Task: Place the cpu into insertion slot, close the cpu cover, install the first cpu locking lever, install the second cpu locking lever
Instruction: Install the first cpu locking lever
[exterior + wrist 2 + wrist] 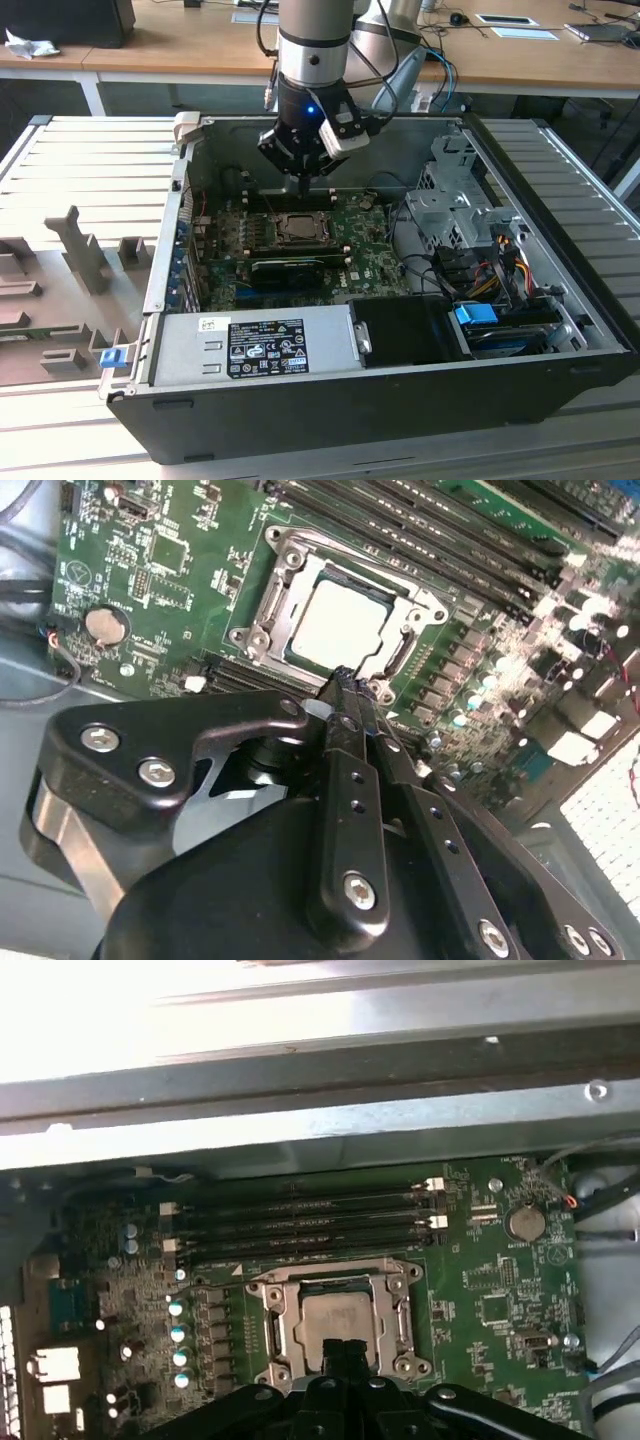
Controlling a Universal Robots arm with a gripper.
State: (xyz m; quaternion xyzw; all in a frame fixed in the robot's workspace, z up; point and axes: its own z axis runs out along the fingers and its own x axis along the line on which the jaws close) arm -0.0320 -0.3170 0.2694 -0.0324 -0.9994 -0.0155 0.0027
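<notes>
- claw (345,680) hangs inside the open computer case (400,400), its fingers pressed together and holding nothing
- cpu (338,623) sits in the motherboard (160,570) socket, just beyond the claw's tips
- cpu cover (280,1325) lies flat around the cpu, near the claw's tips

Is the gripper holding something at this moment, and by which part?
Nothing is held. The gripper is shut and empty, its tips near the cpu cover; the cpu lies framed by it.
</notes>
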